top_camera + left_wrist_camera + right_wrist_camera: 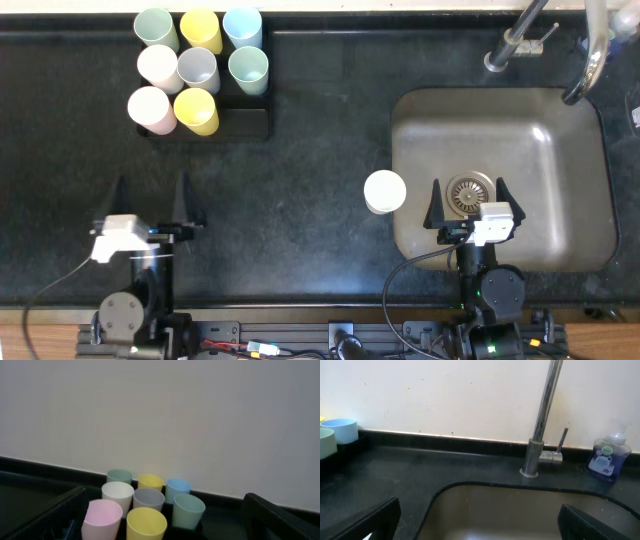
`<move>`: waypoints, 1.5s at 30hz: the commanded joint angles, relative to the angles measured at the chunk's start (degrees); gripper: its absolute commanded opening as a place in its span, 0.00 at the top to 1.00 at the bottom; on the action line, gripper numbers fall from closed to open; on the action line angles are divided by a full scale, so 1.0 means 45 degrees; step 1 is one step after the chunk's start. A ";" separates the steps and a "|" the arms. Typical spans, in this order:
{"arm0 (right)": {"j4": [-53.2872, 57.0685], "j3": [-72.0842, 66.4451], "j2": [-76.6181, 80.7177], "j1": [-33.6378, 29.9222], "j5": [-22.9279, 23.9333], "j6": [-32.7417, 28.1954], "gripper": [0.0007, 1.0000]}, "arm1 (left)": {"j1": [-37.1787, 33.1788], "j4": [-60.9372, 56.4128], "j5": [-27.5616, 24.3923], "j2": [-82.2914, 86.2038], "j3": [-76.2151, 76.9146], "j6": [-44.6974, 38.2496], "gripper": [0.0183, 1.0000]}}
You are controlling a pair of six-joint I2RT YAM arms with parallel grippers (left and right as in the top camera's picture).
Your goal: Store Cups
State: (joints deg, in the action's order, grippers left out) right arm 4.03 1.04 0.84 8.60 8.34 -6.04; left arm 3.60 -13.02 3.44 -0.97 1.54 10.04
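Note:
Several pastel cups sit upright on a black tray (250,122) at the counter's back left: pink (150,109), yellow (196,110), white (159,67), grey (198,70) and more behind. A lone white cup (385,191) stands on the counter beside the sink's left rim. My left gripper (153,201) is open near the front left, well short of the tray; its wrist view faces the cups, with the pink cup (102,518) and yellow cup (146,523) nearest. My right gripper (470,198) is open over the sink, just right of the lone cup.
The steel sink (560,140) fills the right side, its drain (469,192) between my right fingers. A tap (542,420) rises behind it, and a blue soap bottle (607,458) stands at the back right. Dark counter lies open between tray and sink.

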 commanded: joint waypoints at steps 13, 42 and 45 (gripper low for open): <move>-0.0092 -0.0170 -0.0141 -0.0087 0.0063 0.0005 0.00 | -0.0238 0.3881 -0.1734 0.0180 -0.0243 -0.0903 0.00; -0.0092 -0.0170 -0.0141 -0.0083 0.0063 0.0005 0.00 | -0.0238 0.3876 -0.1739 0.0180 -0.0243 -0.0903 0.00; -0.0092 -0.0170 -0.0141 -0.0083 0.0063 0.0005 0.00 | -0.0238 0.3876 -0.1739 0.0180 -0.0243 -0.0903 0.00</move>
State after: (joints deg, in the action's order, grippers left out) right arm 4.03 1.04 0.84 8.60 8.36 -6.00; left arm 2.94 4.29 -3.07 -0.73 0.51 7.05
